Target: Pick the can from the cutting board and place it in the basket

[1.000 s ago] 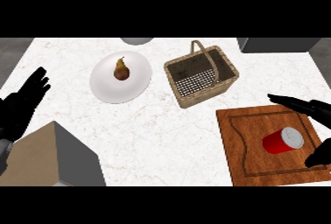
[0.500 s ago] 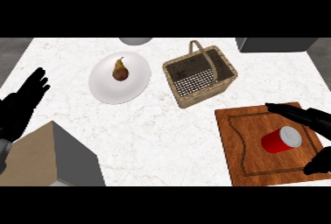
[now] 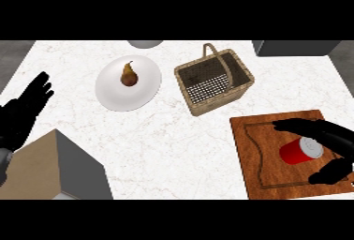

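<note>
The red can [image 3: 299, 151] stands upright on the wooden cutting board [image 3: 259, 140], and the right hand [image 3: 325, 136] is spread open around it, fingers above and thumb below. The basket [image 3: 211, 80] stands on the counter [image 3: 180, 140] just beyond the board. The left hand [image 3: 24, 110] rests open at the left edge.

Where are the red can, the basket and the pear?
red can [image 3: 297, 152], head view, on its red side.
basket [image 3: 198, 100], head view, on its woven front wall.
pear [image 3: 129, 77], head view, on its brown body, on the white plate [image 3: 114, 96].
</note>
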Controlling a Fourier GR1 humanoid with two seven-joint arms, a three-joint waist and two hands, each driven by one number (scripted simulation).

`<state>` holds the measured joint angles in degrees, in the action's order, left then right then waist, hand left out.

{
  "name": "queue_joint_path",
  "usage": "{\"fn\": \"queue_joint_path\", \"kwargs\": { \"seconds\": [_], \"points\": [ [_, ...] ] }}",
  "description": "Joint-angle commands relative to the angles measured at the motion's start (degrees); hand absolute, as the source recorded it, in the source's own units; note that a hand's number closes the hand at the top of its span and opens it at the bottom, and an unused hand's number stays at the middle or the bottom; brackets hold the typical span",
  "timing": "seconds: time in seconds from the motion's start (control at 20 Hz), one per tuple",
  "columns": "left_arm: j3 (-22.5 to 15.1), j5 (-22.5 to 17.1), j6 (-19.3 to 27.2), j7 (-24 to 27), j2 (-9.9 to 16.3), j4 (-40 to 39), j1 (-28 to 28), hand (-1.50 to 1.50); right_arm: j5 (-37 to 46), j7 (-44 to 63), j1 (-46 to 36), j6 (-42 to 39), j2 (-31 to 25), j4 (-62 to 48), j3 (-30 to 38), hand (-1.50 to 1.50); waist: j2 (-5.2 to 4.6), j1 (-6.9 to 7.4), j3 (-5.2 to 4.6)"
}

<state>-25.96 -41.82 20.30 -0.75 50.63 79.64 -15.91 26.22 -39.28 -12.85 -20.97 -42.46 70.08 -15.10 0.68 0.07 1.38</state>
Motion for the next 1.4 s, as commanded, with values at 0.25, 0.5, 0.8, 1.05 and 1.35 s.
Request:
{"fn": "queue_joint_path", "kwargs": {
  "seconds": [0.25, 0.5, 0.8, 1.05, 1.35],
  "points": [
    [0.13, -0.01, -0.14, 1.61, -6.17, -4.52, -0.2, 0.0, 8.53, -4.56, -0.44, 6.53, 2.01, -3.94, -2.71, 1.5, -0.96, -0.12, -1.35],
    [0.39, -0.99, -0.8, 0.75, -5.09, -3.11, -1.01, 0.0, 9.66, -3.76, 0.21, 5.44, 2.62, -1.66, -3.6, 1.5, -0.76, -0.32, -1.38],
    [-1.47, -1.75, -1.34, 1.03, -0.95, -1.38, -0.83, 0.0, 6.31, 26.34, -6.72, 10.07, 18.09, -4.31, 3.37, 1.5, -1.3, 1.98, -2.29],
    [-1.48, -2.5, -1.66, 0.16, 0.94, -0.17, -2.53, 0.0, 6.53, 40.41, -9.83, 15.84, 25.97, -5.9, 6.28, 1.5, -1.54, 3.66, -2.31],
    [-2.77, -3.28, -2.29, -0.66, -0.17, 1.16, -3.43, 0.0, 7.2, 54.57, -18.0, 30.02, 39.55, -4.47, 10.17, 1.5, -1.17, 6.35, -2.09]
  ]
}}
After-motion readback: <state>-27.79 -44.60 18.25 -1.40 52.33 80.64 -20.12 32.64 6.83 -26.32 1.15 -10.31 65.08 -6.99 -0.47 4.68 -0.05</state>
